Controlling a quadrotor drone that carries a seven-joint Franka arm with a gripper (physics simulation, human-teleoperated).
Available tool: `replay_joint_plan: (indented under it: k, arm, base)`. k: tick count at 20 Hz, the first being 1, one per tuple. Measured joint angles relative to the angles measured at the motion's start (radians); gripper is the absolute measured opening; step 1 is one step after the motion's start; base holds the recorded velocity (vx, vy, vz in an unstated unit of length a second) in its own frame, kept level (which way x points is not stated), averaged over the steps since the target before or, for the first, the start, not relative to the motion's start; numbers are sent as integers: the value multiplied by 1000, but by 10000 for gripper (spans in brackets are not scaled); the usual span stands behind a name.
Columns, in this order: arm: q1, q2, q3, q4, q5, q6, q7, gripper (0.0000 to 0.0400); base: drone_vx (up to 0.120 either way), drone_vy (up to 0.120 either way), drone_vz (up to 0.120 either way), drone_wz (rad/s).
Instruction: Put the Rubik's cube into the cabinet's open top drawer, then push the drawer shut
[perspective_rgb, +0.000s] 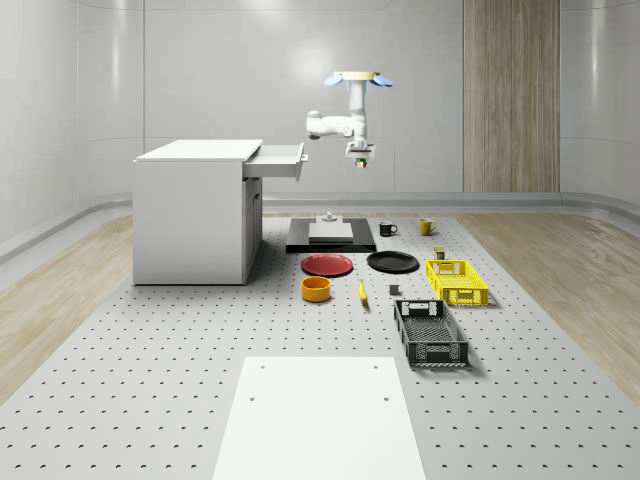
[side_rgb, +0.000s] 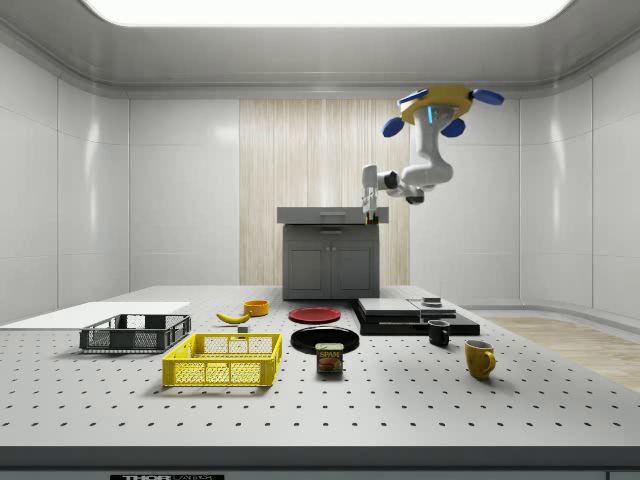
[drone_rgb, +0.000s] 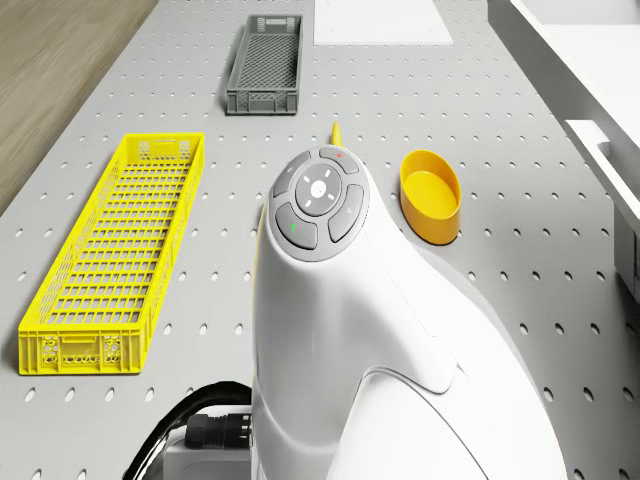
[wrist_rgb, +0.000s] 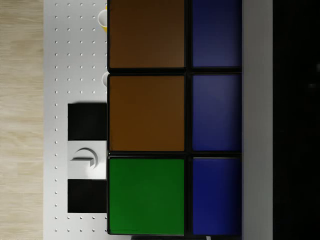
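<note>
1. High above the perforated grey table (perspective_rgb: 150, 400), hovering with blue rotors and a yellow body: drone (perspective_rgb: 358, 79), off the open drawer's front, over the black slab (perspective_rgb: 331, 235) with its pale block.
2. Hanging beneath it, glossy white jointed arm (perspective_rgb: 335, 122), elbow bent toward the cabinet, smooth rounded shell with a grey button pad in the drone view.
3. At the arm's end, pointing down: gripper (perspective_rgb: 361, 160), just beyond the drawer's front edge on the whole-scene view's right, apart from it.
4. Pinched in the gripper, as far as the small distant shape allows: Rubik's cube (wrist_rgb: 172, 117), close before the wrist camera, flat glossy squares in brown, green and blue parted by black seams.
5. Fingers closed onto the cube's sides, apparently; pads themselves hidden.
6. Pulled out from the white boxy cabinet (perspective_rgb: 195, 215): top drawer (perspective_rgb: 276, 160), a shallow pale tray with a flat front, open.
7. Spread over the table: matte red plate (perspective_rgb: 327, 265), black plate (perspective_rgb: 392, 262), round orange bowl (perspective_rgb: 316, 289), slim curved banana (perspective_rgb: 362, 291).
8. Nearby, long yellow lattice crate (perspective_rgb: 457, 281) and dark grey lattice crate (perspective_rgb: 430, 333), both rectangular with mesh walls.
9. Farther back, black mug (perspective_rgb: 386, 229) and yellow mug (perspective_rgb: 426, 227); small tin can (side_rgb: 329, 358) beside the yellow crate in the side view.
10. At the table's near edge, smooth white rectangular sheet (perspective_rgb: 318, 415).
</note>
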Motion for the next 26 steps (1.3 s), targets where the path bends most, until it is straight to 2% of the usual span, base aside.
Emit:
replay_joint_plan:
  k: [4,8,21,26]
  arm:
    - [-1,-5,1,0,2,5,0,325]
    - [-1,-9,1,0,4,9,1,325]
    - [-2,-21,3,0,8,20,2,325]
    - [-3,-25,3,0,10,23,2,325]
  base:
    - [0,-120,120,0]
    - [-100,-120,120,0]
    - [0,-120,120,0]
    - [0,-120,16,0]
